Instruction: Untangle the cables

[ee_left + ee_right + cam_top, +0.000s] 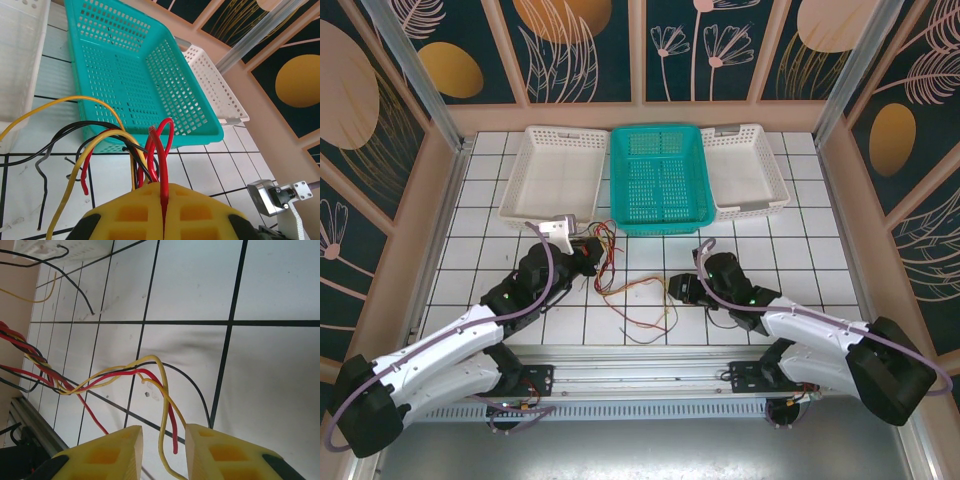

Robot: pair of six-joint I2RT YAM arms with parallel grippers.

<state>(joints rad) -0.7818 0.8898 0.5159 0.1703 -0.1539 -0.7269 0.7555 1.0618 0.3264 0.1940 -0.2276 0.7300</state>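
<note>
Two arms reached over the tiled table (820,260), seen from above, with the cables (632,296) strung loosely between them, near the teal basket (660,180). The left gripper (586,254) sat at one end of the tangle and the right gripper (676,287) at the other, likely so the bundle could be drawn apart.

From the left wrist, the fingers (130,215) were pressed together on a red wire (163,150), with yellow and black strands looping out beside it. I took that as an anchoring hold.

From the right wrist, the jaws stood apart. A yellow wire (162,385) and a red strand (172,427) ran through the gap unpinched, seemingly lined up to be caught.
</note>
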